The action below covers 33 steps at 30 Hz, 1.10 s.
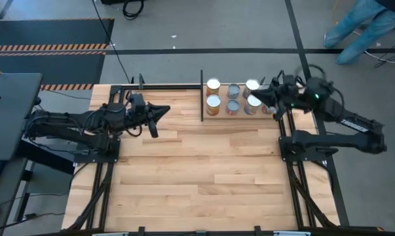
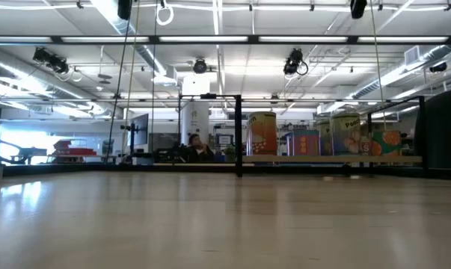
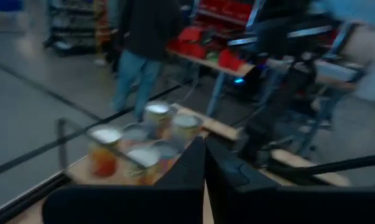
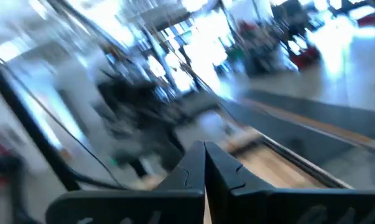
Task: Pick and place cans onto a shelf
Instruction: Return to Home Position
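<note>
My left gripper (image 1: 163, 111) has its jaws pressed together on nothing. The cans (image 1: 213, 101) stand well beyond its tips, at least seven that I can count, in rows on the shelf (image 1: 202, 98). The right gripper (image 4: 204, 149) is likewise clamped tight and empty. Its tips sit well above the nearest cans, not touching them.

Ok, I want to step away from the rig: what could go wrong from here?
The right gripper, shut, hangs high above the cans on the shelf; a careless lowering could knock one over. The cans stand packed close, so one tipping may topple neighbours. The left gripper waits well clear.
</note>
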Each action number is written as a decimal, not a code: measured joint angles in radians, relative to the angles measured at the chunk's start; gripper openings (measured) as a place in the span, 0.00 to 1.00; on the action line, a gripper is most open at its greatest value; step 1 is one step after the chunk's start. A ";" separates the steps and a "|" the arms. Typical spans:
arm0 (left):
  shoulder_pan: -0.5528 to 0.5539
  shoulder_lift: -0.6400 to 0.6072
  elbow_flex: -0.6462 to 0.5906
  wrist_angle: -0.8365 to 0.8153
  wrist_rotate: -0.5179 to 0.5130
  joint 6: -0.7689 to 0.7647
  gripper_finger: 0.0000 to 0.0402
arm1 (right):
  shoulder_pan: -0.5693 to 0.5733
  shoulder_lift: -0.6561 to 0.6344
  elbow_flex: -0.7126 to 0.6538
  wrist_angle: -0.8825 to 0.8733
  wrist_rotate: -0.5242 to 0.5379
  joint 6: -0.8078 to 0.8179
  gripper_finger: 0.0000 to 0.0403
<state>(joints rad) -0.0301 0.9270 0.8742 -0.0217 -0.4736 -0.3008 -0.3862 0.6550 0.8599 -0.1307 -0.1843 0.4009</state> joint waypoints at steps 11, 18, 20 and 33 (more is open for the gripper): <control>0.098 -0.157 -0.192 0.074 0.050 -0.102 0.03 | 0.424 0.012 -0.061 0.223 0.332 -0.088 0.03; 0.067 -0.294 -0.388 0.154 0.064 -0.185 0.02 | 0.445 0.014 -0.061 0.231 0.200 -0.031 0.07; 0.061 -0.305 -0.412 0.152 0.076 -0.183 0.05 | 0.444 0.014 -0.061 0.226 0.182 -0.026 0.07; -0.172 -0.466 -0.506 0.142 0.067 -0.061 0.07 | 0.479 -0.243 -0.386 0.247 0.156 -0.182 0.07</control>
<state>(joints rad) -0.2025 0.4605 0.3685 0.1200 -0.4069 -0.3617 0.0933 0.4121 0.4743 0.1162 -0.0284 0.2184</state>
